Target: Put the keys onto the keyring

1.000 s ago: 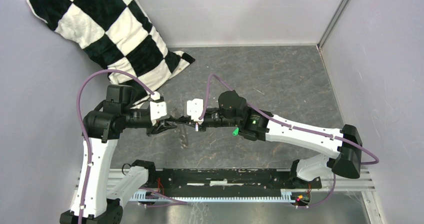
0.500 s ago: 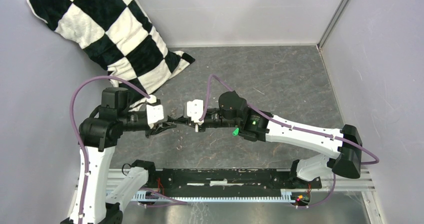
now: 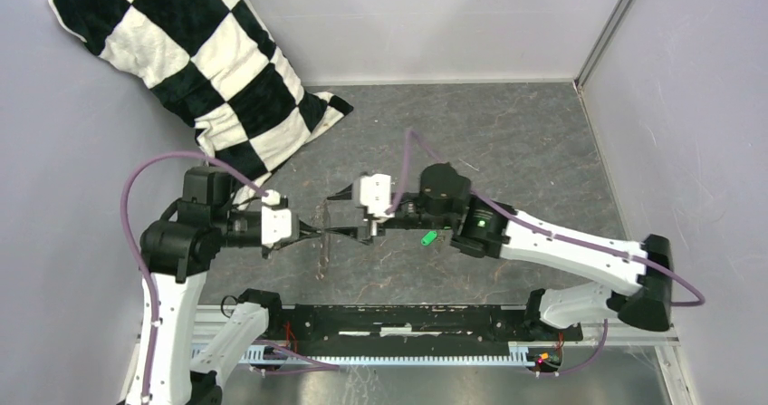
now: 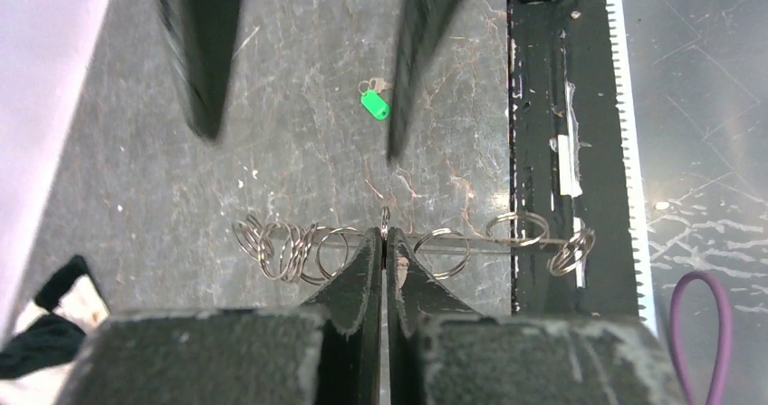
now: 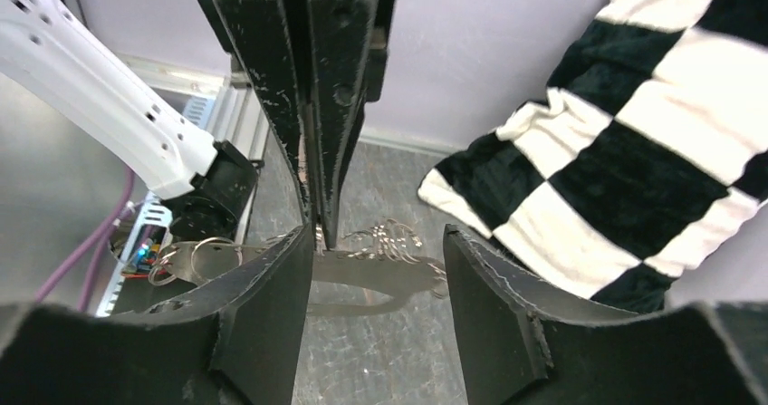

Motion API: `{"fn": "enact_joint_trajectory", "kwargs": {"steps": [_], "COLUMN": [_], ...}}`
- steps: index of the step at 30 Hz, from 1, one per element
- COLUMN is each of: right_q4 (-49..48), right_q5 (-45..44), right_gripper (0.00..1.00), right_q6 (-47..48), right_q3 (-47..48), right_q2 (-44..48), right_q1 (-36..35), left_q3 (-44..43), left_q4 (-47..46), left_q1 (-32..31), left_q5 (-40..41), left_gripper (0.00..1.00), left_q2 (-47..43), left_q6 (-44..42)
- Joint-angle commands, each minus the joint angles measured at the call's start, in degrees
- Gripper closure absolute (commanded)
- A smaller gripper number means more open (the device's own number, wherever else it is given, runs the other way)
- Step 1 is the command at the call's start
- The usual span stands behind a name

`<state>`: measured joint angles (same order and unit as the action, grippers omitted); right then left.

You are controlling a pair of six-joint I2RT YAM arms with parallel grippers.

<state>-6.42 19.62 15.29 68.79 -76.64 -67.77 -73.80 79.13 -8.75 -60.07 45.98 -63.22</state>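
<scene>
Top view, left to right.
- A black-and-white checkered pillow (image 3: 199,56) is leaning in the far left corner, its lower end resting on the grey tabletop (image 3: 507,142).
- The left gripper (image 3: 310,233) is pointing right, raised above the tabletop. Its fingers are pressing flat together on the wire of the keyring (image 3: 322,246).
- The keyring is hanging off the tabletop and showing edge-on in the top view. In the left wrist view, small silvery rings (image 4: 281,249) are bunching along the wire on one side of the grip, with a few more spread along the other side.
- The right gripper (image 3: 337,213) is facing the left one with its fingers spread wide and gripping nothing. The right wrist view shows the keyring passing between the fingers; contact cannot be told.
- The key (image 3: 429,237), with its green tag, is lying flat on the tabletop beside the right wrist, well apart from the keyring.
</scene>
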Motion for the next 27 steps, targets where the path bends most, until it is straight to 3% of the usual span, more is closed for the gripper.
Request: {"fn": "enact_joint_trajectory", "kwargs": {"steps": [1, 6, 16, 24, 27], "right_q4": [-3.5, -3.7, -12.0, -15.6, -16.8], "right_q5": [3.8, 10.4, 15.0, 14.9, 14.3], "right_gripper": [0.38, 0.44, 0.52, 0.57, 0.59], "right_q6": [-2.9, -6.0, -11.8, -11.9, -11.2], "right_q3": [-3.3, -6.0, -7.6, -7.6, -7.3], "right_q2": [9.0, 11.8, 10.9, 8.6, 7.7], "right_q1": [2.1, 4.3, 4.2, 3.9, 3.6], "left_q3": [2.0, 3.5, 3.4, 4.4, 6.4], "left_q4": [-4.5, -18.5, -28.5, -29.5, -29.5], "left_q1": [0.0, 0.0, 0.0, 0.1, 0.1], "left_q5": [-7.7, -11.2, -16.9, -18.1, -18.0], "left_gripper": [0.98, 0.98, 0.98, 0.98, 0.98], "left_q2": [-5.4, -8.9, -9.2, -9.5, -10.8], "left_q6": [-6.1, 4.3, 11.3, 9.0, 2.5]}}
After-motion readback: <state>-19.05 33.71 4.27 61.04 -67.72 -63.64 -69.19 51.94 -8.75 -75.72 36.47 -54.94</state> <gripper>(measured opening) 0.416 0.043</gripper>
